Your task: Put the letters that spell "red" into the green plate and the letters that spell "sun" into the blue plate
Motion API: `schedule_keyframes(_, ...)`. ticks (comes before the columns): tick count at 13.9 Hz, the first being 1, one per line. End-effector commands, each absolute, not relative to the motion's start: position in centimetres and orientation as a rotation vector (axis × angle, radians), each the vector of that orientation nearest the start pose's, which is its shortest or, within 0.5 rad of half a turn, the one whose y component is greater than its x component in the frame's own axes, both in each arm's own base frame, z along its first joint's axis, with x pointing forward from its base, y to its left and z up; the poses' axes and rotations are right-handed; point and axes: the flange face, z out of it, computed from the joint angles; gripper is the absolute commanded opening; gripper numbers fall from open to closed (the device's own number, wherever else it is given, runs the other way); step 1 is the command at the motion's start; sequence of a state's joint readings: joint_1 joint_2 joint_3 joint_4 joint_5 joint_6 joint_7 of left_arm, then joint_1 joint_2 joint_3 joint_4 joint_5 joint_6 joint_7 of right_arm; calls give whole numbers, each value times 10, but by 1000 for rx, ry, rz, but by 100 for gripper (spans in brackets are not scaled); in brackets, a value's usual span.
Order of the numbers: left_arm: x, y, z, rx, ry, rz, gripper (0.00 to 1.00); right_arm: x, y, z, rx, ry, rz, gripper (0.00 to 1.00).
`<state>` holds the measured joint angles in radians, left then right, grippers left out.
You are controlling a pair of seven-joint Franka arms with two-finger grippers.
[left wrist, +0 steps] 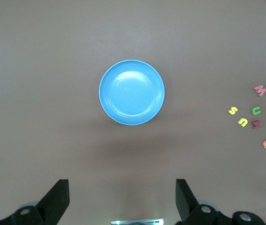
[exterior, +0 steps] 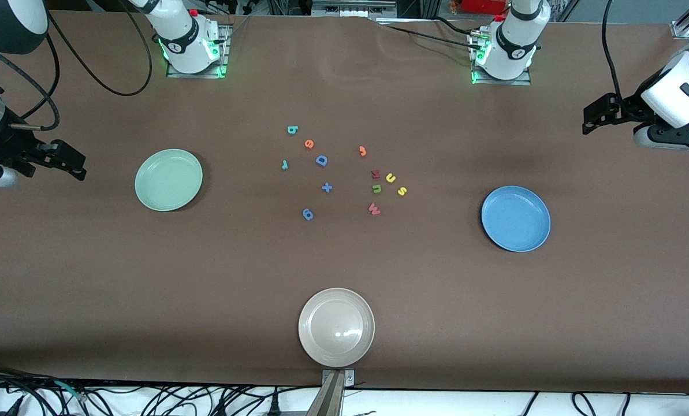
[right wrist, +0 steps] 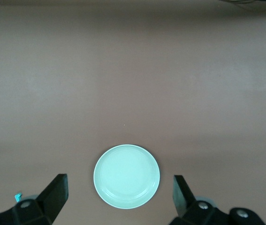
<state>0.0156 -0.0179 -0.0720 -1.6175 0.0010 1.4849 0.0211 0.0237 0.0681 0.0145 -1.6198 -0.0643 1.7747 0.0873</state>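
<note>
Front view, plates: round pale mint-green plate with raised rim lies bare toward the right arm's end of the table; round medium-blue plate with raised rim lies bare toward the left arm's end; round beige plate sits nearest the camera.
Front view, "red" letters: tiny teal foam "d", orange "e" and teal "r" lie loose on the brown table between the two plates, well apart from the green one.
Front view, "sun" letters: yellow "s", yellow "u" and green "n" cluster just beside one another, nearer the blue plate.
Front view, other pieces: larger blue capital "D", blue plus sign, blue rounded letter, orange hooked piece, dark red piece, red "W".
Front view, grippers: right gripper and left gripper each wait at their own end of the table.
Left wrist view: left gripper hangs with fingers spread wide, holding nothing, the blue plate in view under it.
Right wrist view: right gripper hangs spread wide, holding nothing, the green plate in view between its fingers.
Legible writing: none beyond the letter shapes themselves.
</note>
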Motion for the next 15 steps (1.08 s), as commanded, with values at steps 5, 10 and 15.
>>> schedule_keyframes(5,539,-34,611,-3157,121,188,100,586,17,587,-3190,121,-128,100)
schedule_keyframes(10,539,-33,611,-3157,116,188,100,580,16,581,-3200,126,-36,100)
schedule_keyframes(15,539,-32,611,-3157,113,188,100,581,21,578,-3204,124,-40,100)
